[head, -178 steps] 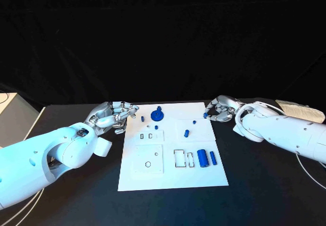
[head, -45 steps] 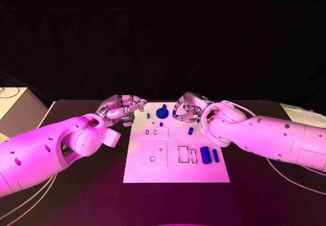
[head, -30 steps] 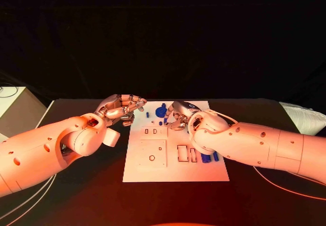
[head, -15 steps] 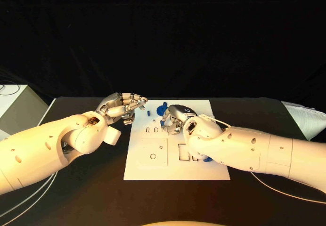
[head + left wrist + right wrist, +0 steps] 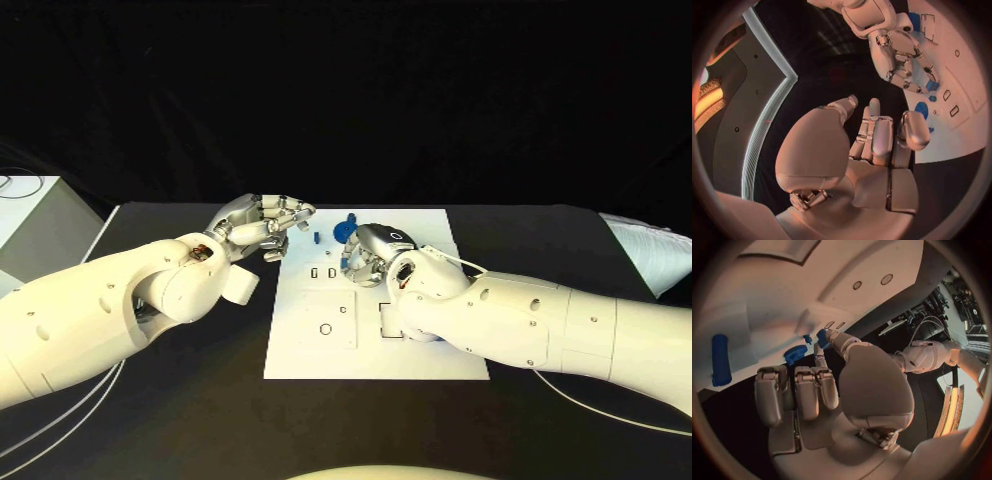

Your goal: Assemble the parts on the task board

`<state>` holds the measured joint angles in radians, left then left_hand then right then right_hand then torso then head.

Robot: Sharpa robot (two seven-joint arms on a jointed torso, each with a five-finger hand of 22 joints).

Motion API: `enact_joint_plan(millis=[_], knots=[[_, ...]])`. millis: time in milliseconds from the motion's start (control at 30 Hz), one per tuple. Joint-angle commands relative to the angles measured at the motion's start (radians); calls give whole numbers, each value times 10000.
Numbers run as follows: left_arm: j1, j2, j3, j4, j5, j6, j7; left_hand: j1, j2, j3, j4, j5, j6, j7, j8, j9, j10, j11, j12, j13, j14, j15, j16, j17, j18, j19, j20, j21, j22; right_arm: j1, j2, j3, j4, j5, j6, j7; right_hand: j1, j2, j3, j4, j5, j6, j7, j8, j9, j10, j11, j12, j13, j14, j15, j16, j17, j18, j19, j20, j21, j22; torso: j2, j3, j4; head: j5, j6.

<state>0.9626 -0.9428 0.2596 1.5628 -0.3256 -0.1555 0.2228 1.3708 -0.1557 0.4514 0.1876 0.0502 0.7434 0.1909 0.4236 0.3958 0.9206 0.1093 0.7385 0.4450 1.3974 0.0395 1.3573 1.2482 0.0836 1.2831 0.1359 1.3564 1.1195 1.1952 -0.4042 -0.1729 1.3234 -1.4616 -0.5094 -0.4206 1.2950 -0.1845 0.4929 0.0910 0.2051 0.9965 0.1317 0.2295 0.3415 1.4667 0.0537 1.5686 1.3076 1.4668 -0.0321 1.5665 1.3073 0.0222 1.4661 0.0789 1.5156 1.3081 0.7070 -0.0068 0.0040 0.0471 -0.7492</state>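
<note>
most of the work looks left to do. several blue parts lie loose on the board: a gear near its far edge, a small peg beside it, and in the right wrist view a long cylinder lying flat. the rectangular slots and the round hole in the raised blocks stand unfilled, so i judge nothing there seated yet; the right arm hides the board's right half.

the right hand is over the board's middle, near the gear, and the right wrist view shows a small blue part pinched at its fingertips. the left hand hovers beside the board's far left corner, fingers curled in, holding nothing i can see.

next is probably setting that pinched part into its place.
</note>
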Motion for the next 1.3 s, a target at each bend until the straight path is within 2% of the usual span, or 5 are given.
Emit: enact_joint_plan(millis=[33, 400, 667, 933, 1300], knots=[[-1, 34, 5, -2, 31, 118, 23, -16, 74, 51, -18, -11, 15, 31, 50, 12, 85, 4, -32, -8, 48, -13, 59, 15, 89, 84, -6, 58, 9, -27, 31, -1, 20, -228, -90, 30, 48, -56, 4, -54, -17, -5, -22, 52, 18, 1041, -17, 22, 2631, 1013, -18, -7, 2520, -87, 719, -39, 38, 2310, -13, 12, -2, 0, -30], [-2, 48, 5, -10, 31, 161, 2, -24, 76, 50, -14, -11, 16, 30, 51, 11, 90, 3, -32, -16, 62, -14, 73, 36, 84, 102, -8, 70, 34, -129, 109, -6, -97, -227, 22, 99, 34, -69, -1, -55, -15, -6, -18, 54, 19, 1041, -13, 22, 2631, 1009, -16, -15, 2503, -82, 707, -37, 18, 2298, -10, 9, -10, 18, -47], [-2, 64, 5, -19, 31, 170, 0, -24, 76, 50, -14, -11, 16, 30, 51, 11, 90, 3, -32, -16, 62, -14, 73, 36, 84, 102, -8, 70, 34, -172, 205, -20, -236, -226, 80, 120, 34, -69, -1, -55, -15, -6, -18, 54, 19, 1041, -13, 22, 2631, 1009, -16, -15, 2503, -82, 707, -37, 18, 2298, -10, 10, 15, 23, -64], [-2, 66, 5, -26, 31, 178, -7, -24, 76, 50, -14, -11, 16, 30, 51, 11, 90, 3, -32, -16, 62, -14, 73, 36, 84, 102, -8, 70, 34, -200, 242, -30, -312, -225, 108, 134, 6, -82, -8, -51, -19, -6, -13, 57, 22, 1041, -8, 22, 2631, 1009, -11, -14, 2505, -81, 706, -33, 16, 2298, -7, 12, -15, 52, -85], [-2, 73, 5, -35, 31, 190, -13, -24, 76, 50, -14, -11, 16, 30, 51, 11, 90, 3, -32, -16, 62, -14, 73, 36, 84, 102, -8, 70, 34, -221, 282, -44, -382, -213, 272, 138, -22, -98, -20, -45, -34, -8, -9, 58, 23, 1041, -4, 22, 2631, 1007, -8, -19, 2495, -79, 700, -31, 5, 2292, -6, 16, -9, 56, -107]])
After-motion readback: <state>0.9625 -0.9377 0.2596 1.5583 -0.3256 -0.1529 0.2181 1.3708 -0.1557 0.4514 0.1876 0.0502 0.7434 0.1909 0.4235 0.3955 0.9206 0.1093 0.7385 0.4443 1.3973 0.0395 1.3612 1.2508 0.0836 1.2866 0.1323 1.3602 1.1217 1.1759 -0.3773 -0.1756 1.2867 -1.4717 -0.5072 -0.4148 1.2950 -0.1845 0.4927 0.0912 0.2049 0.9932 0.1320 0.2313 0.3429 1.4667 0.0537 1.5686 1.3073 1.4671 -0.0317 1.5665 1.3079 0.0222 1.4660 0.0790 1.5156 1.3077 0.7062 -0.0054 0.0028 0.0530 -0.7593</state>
